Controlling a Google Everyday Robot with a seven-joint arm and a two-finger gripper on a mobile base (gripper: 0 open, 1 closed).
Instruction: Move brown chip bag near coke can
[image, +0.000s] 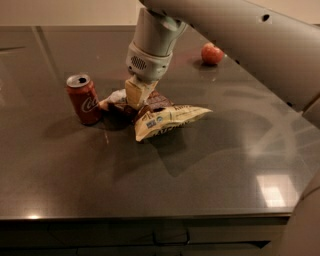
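Gripper (137, 100) opening on the chip bag (167, 120); coke can (84, 99) just beside at nine o'clock, apple (212, 53) toward one.

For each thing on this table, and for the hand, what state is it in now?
hand: lowered on the dark middle of the chip bag, opening.
chip bag: crumpled, lying on the table, one end close beside the coke can.
coke can: upright; top looks opened.
apple: whole, resting alone at the far side.
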